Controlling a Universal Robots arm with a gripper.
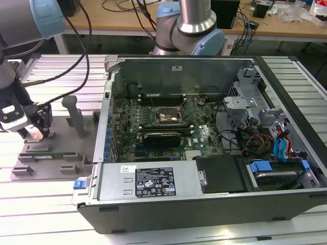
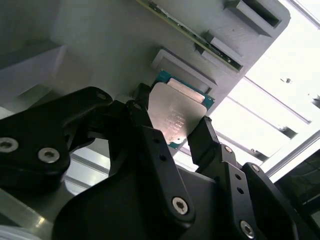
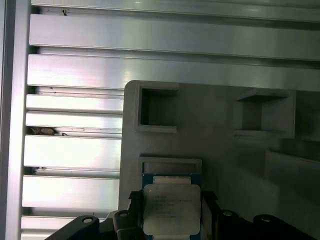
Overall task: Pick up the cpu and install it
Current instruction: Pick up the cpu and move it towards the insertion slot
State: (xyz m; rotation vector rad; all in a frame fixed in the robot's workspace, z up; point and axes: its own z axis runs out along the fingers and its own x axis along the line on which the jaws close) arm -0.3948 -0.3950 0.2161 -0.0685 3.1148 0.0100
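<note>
Jaws closed on the cpu (image 2: 176, 112): in the second wrist view they press against two of its opposite edges, with the silver lid showing between them. In the first wrist view the chip is held clear of its pocket on the grey tray (image 3: 220, 150), already lifted, so the pick-up is done. The exterior view has me low over that tray on the slatted worktop (image 1: 66, 66) (image 1: 286, 71), at the exterior view's left, well apart from the open computer case and the socket (image 1: 168, 116) on its motherboard. My read: the carry calls for an even grip and a straight, level move, or the chip could tilt.
</note>
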